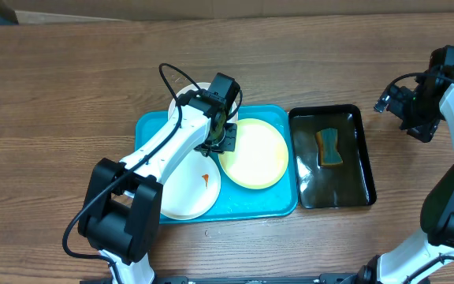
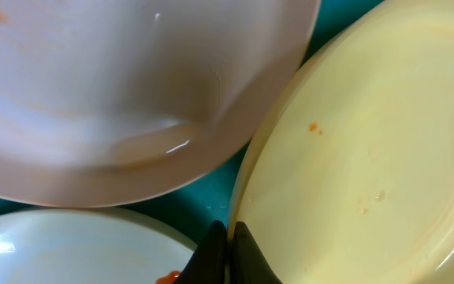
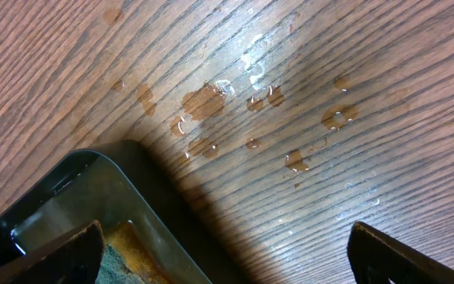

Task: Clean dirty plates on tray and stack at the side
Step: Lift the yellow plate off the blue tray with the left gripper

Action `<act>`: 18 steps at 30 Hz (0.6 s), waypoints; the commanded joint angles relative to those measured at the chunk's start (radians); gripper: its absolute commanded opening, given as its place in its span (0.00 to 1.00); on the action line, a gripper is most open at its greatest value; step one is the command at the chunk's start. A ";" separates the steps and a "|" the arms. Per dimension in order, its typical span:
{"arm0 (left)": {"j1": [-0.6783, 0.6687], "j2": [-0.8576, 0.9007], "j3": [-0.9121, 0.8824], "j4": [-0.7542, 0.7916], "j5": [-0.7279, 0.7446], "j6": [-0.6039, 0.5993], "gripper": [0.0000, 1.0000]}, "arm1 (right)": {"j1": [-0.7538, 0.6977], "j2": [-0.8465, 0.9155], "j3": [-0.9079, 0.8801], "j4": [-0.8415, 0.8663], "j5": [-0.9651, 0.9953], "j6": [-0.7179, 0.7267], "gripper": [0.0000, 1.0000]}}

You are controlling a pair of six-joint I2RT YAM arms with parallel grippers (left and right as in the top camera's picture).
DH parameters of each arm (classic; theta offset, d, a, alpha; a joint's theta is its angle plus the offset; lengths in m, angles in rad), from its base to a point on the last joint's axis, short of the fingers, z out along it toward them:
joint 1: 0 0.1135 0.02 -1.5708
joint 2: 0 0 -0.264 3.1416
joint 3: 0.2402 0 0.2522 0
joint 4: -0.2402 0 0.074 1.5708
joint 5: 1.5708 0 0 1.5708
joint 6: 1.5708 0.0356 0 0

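Front white plate [image 1: 186, 191]: lies at the lower left of the turquoise tray [image 1: 251, 202], in the centre of the overhead view, with an orange smear [image 1: 205, 179] near its right edge.
Rear white plate [image 1: 179, 102]: sits at the tray's upper left corner, largely hidden under the left arm. In the left wrist view it fills the upper left of the frame, and its rim lies just beside the other two plates.
Left gripper [image 2: 227, 256]: clenched, with its fingers pressed together at the bottom centre of the wrist view. The tips are right at the left rim of the yellow-green plate, and I cannot tell whether the rim is pinched between them.
Yellow-green plate [image 1: 254, 154]: lies on the right half of the tray, and its left edge meets the front white plate. Up close it shows a small orange speck [image 2: 314, 126].
Black tray [image 1: 326, 110]: stands just right of the turquoise tray and holds shallow water.
Sponge [image 1: 329, 147]: lies in the water, in the upper half of the black tray.
Right gripper [image 3: 227, 256]: released, with its fingers spread wide and nothing between them. It hangs at the upper right of the overhead view, over the table [image 1: 61, 79] beyond the black tray's corner.
Water drops [image 3: 203, 102]: scattered on the wood beneath the right gripper.
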 commanded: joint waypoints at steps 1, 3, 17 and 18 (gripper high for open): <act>-0.016 0.009 -0.024 0.006 0.049 -0.006 0.04 | -0.003 -0.025 0.015 0.006 0.003 0.008 1.00; -0.024 0.009 -0.038 0.008 0.042 -0.006 0.04 | -0.003 -0.025 0.015 0.006 0.003 0.008 1.00; 0.077 0.008 0.169 -0.166 0.036 0.095 0.04 | -0.003 -0.025 0.015 0.006 0.003 0.008 1.00; 0.082 0.008 0.202 -0.188 0.036 0.105 0.04 | -0.003 -0.025 0.015 0.006 0.003 0.008 1.00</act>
